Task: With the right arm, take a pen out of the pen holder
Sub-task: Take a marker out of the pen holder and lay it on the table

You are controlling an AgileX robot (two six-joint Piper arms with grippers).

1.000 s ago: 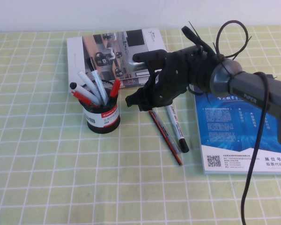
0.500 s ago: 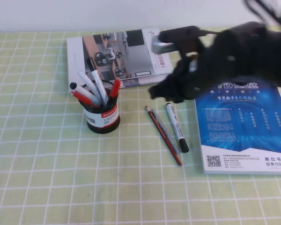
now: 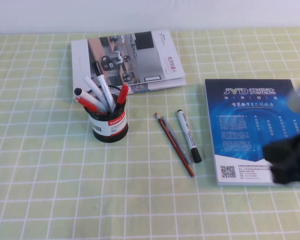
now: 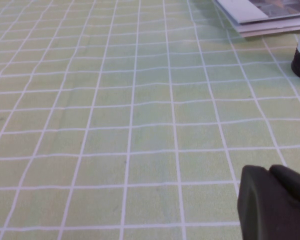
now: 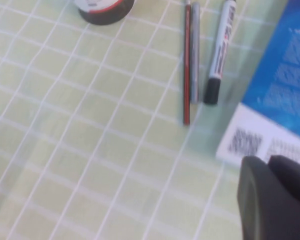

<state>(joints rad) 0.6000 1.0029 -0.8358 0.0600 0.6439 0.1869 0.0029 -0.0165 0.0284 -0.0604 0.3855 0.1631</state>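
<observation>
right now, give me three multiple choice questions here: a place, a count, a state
1. Where is the right gripper? A over the cup, B over the blue booklet, C over the grey booklet
2. How many writing tools lie on the cloth? A one, B three, C five
3. The right gripper's fingers are: A shut, B wide open, C around a pen
Answers: B, it covers that booklet's near corner; B, pencil, grey pen and marker lie together; A, closed, no pen showing. The left gripper hangs over the cloth.
</observation>
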